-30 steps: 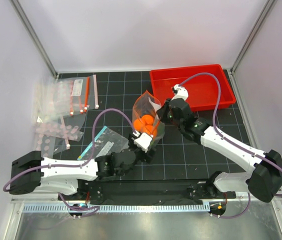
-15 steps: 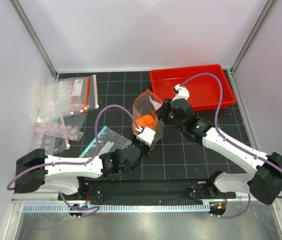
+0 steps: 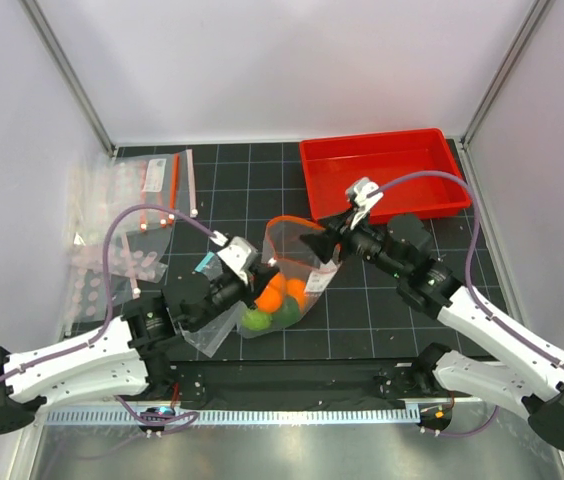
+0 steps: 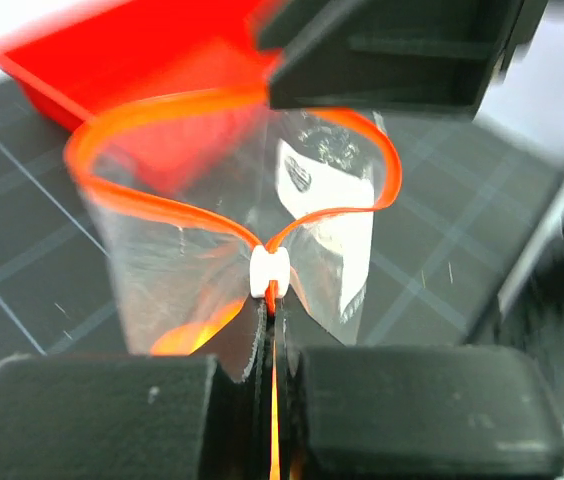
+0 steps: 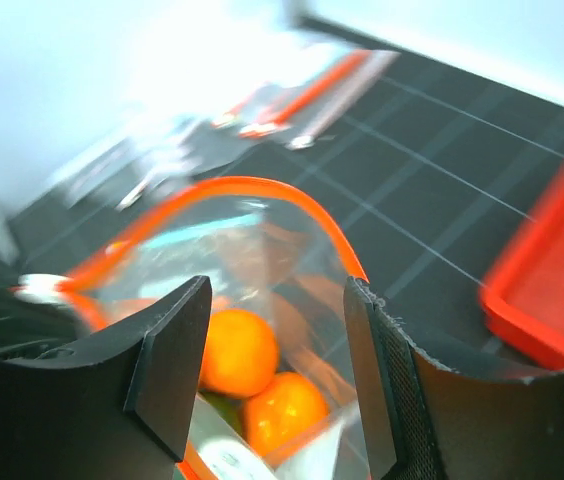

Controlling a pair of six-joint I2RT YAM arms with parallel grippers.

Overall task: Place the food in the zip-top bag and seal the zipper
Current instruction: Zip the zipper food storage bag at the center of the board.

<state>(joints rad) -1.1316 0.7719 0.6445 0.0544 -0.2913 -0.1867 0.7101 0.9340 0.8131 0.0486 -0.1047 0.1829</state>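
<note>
Risk assessment: the clear plastic zip-top bag [image 3: 304, 265] with the white label hangs tilted from the left gripper over the middle of the black gridded table [image 3: 382, 310], its mouth standing open in a wide loop. The food is inside: round orange fruits [image 3: 274, 290] sit above a bumpy light green fruit [image 3: 255, 320] and a smooth dark green fruit [image 3: 285, 313] at the near end. Only two orange ones can be counted with confidence; a third may be hidden. The thin red-orange zipper [image 4: 152, 105] is unsealed along nearly its whole length, and only one end is pinched. Three hazards are judged likely. If the pinching arm draws along the strip while the far end is unrestrained, the limp bag would probably swing or fold rather than close. A jolt could tip a fruit out of the open mouth. A pinch that slips off the thin strip, or rides over the small white piece [image 4: 268, 272] that appears to be the slider, would leave a gap. Fingers: the left gripper [image 4: 272, 350] is clamped tight on the zipper just behind that white piece, with the strip running out between its pads, as the left wrist view shows plainly. The right gripper [image 5: 277, 300] stands at a middling spread at the opposite side of the mouth, one finger either side of the strip's arc. It grips nothing, and whether a fingertip brushes the plastic cannot be told. A red rectangular plastic tray [image 3: 382, 175] sits apart behind the bag. A pile of spare clear pouches [image 3: 127, 215] lies at the far left.
</note>
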